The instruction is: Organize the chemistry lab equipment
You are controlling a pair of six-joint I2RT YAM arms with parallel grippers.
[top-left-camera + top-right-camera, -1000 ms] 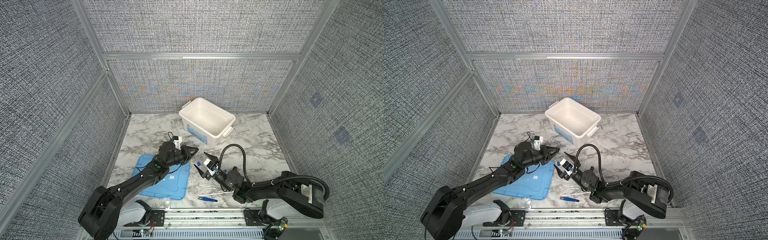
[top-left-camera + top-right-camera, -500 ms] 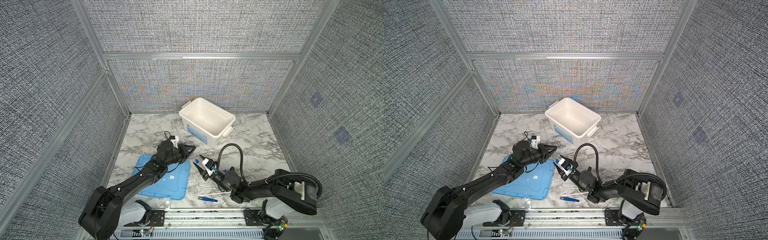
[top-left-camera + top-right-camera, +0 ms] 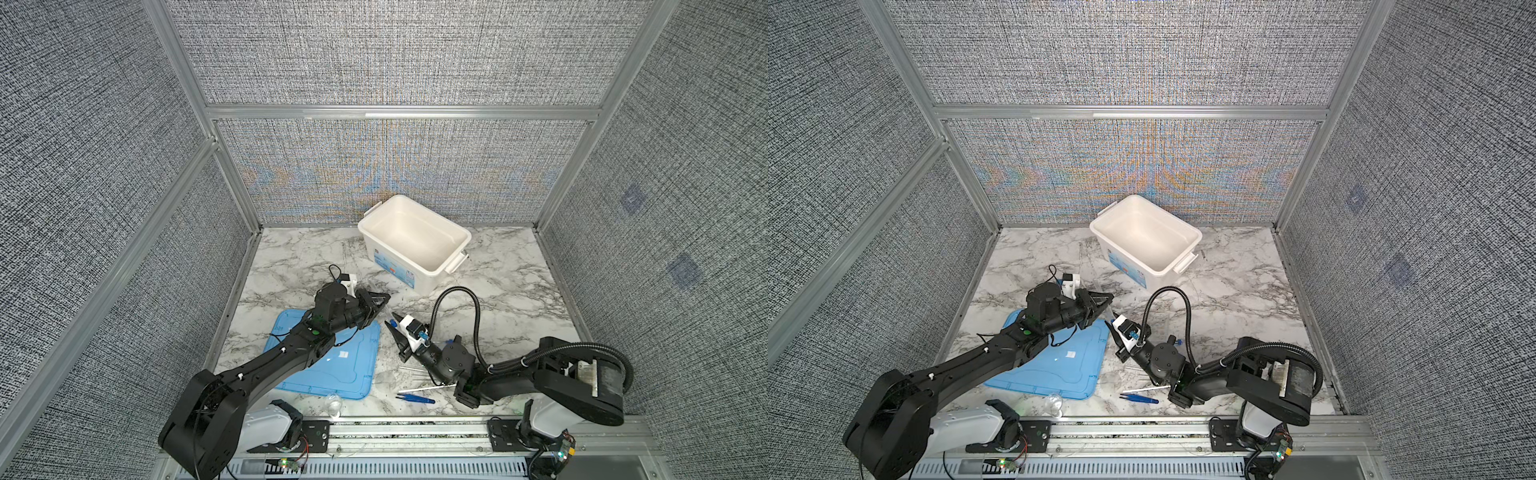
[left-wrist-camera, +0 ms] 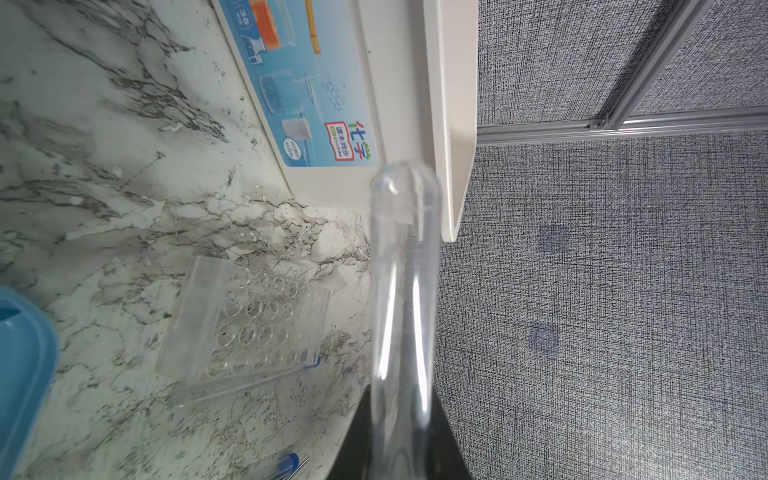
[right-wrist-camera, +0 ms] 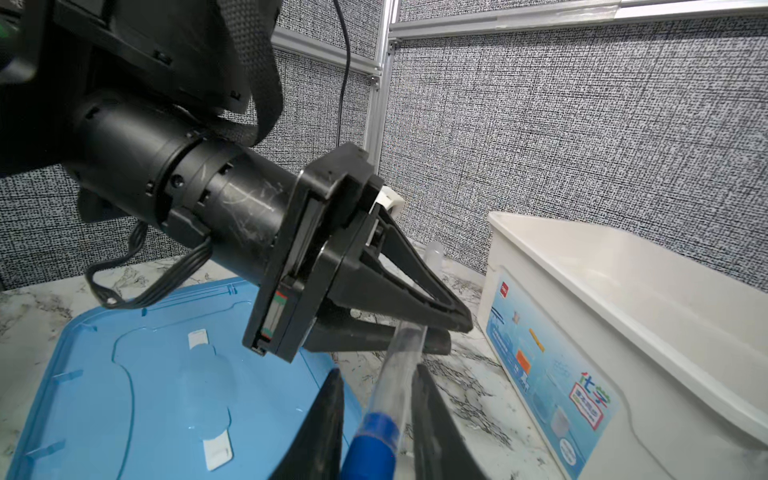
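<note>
Mid-counter, between the two arms: one slim clear tube (image 5: pixel 409 343) is up off the marble, tilted
Left hand (image 3: pixel 387 296): closed on the tube partway along; the rounded bare end pokes out beyond its fingers, toward the white tub (image 3: pixel 374 245)
Right hand (image 5: pixel 376 372): fingers set either side of the tube next to its blue cap (image 5: pixel 374 436), parted, with a sliver of gap showing on one side
Clear rack (image 4: pixel 245 328): sits on the counter (image 3: pixel 519 291) near the tub, with a bit of blue at one corner
Blue lid (image 3: pixel 340 365): flat on the counter, under the left arm
Blue tweezers (image 3: pixel 415 400): on the marble near the front rail, beside the right arm
Small glass dish (image 3: pixel 334 405): by the front rail, just beside the lid's near edge
</note>
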